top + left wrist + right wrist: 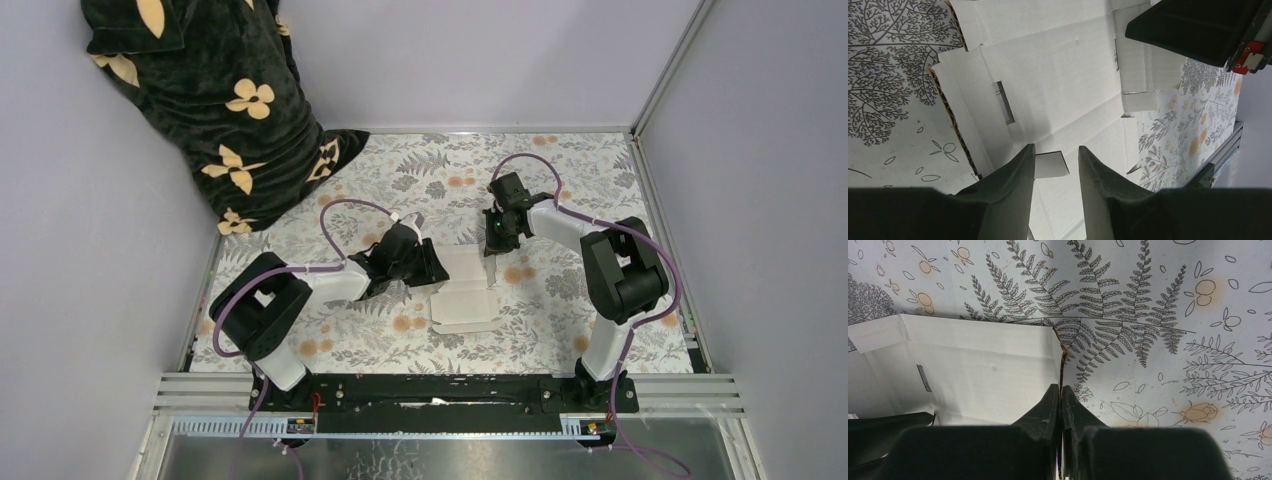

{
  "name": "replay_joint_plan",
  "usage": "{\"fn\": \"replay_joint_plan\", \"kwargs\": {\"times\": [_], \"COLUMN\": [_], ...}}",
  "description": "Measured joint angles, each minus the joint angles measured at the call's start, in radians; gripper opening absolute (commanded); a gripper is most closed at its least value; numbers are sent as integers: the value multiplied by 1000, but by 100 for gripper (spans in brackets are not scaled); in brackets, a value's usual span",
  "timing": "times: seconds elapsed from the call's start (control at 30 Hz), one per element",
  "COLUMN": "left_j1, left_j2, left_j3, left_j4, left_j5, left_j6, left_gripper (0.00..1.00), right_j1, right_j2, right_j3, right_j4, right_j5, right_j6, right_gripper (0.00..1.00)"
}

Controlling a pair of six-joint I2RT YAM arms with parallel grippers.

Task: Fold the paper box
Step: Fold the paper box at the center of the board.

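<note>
Fingers (1008,195) of the left hand (1055,152) fill the bottom edge of the left wrist view. They stand apart with a clear gap between them, so the hand is open and grips nothing. A small white tab of the paper box (1063,75) projects partway into the gap from the left finger's side. Whether the tab touches that finger cannot be told.

In the top view, the left arm extends from its base at lower left toward frame centre. Its forearm is low and its hand is over the box's left edge. The right arm has its elbow raised at the right of the frame and its forearm angled toward centre. The right hand (496,238) points down at the box's upper right edge. In the right wrist view its fingers are pressed together. The brown corrugated cut edge of the box runs down between their tips, so the hand is closed on that edge.

Hidden or unclear:
- In the top view, the left hand covers the box's left portion.
- In the left wrist view, a black part with a red fitting (1248,52), cut off at upper right, covers one corner of the box.

The box is white cardboard, unfolded and lying mostly flat at the centre of the floral surface (560,180), between the two hands. Crease lines, side flaps and a narrow slot (1004,102) are visible.
</note>
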Motion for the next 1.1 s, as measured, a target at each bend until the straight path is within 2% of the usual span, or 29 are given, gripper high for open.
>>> {"fn": "replay_joint_plan", "kwargs": {"times": [0.33, 0.43, 0.53, 0.8, 1.1], "left_j1": [-8, -11, -13, 8, 20], "left_j2": [0, -6, -40, -103, -113], "left_j3": [0, 0, 2, 34, -3], "left_j4": [-6, -15, -52, -142, -124], "left_j5": [-8, -24, -58, -105, -49], "left_j6": [0, 2, 11, 35, 8], "left_gripper": [45, 57, 62, 63, 65], "right_j1": [0, 0, 0, 0, 0], "right_j2": [0, 0, 0, 0, 0], "right_j3": [0, 0, 0, 0, 0], "right_j4": [0, 0, 0, -1, -1], "right_j5": [0, 0, 0, 0, 0], "right_j6": [-2, -4, -4, -4, -4], "right_gripper": [7, 7, 7, 7, 7]}}
